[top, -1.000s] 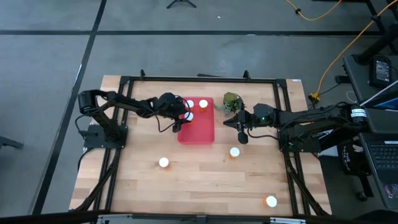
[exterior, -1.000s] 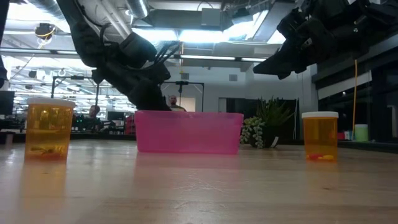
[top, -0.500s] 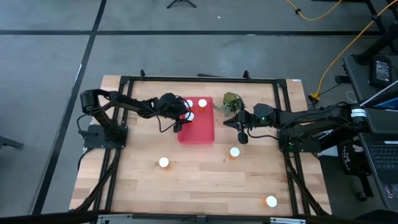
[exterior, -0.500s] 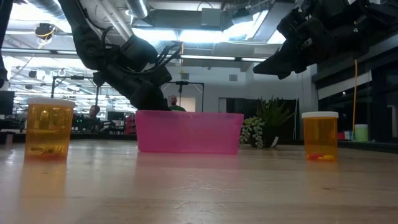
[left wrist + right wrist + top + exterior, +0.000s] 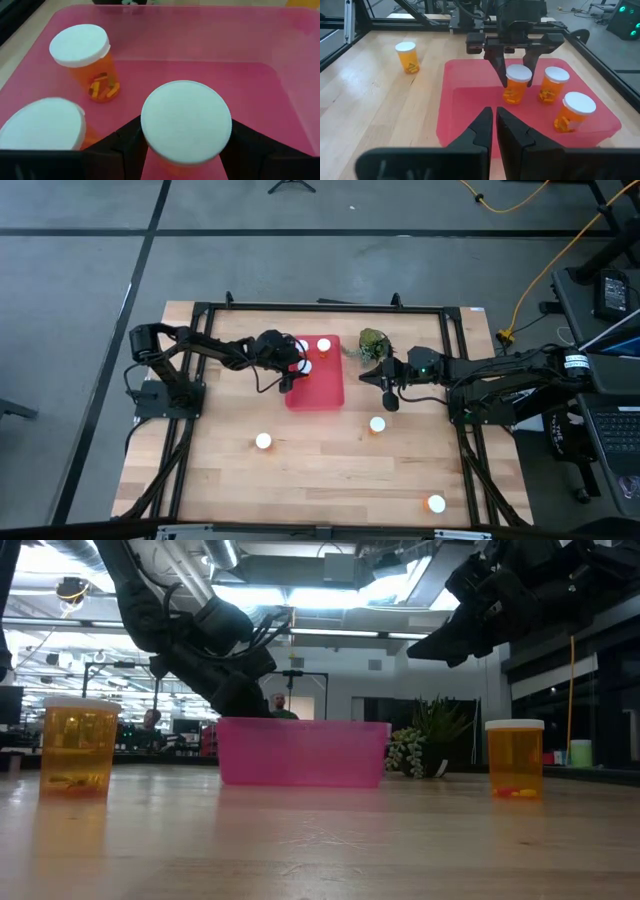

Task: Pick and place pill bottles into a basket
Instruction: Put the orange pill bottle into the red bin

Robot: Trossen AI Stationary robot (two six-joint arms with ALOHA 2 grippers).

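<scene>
- Three pill bottles [image 5: 550, 84] inside basket [image 5: 470, 100]; left gripper [image 5: 516, 60] fingers clasp one bottle [image 5: 186, 125] there.
- Right gripper [image 5: 494, 131] fingers closed, empty, beside basket.

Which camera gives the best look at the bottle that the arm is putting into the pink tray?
The right wrist view: it shows the whole held bottle between the left gripper. The left wrist view shows mostly its cap, the high view a white dot, and the low view hides it behind the basket.
</scene>
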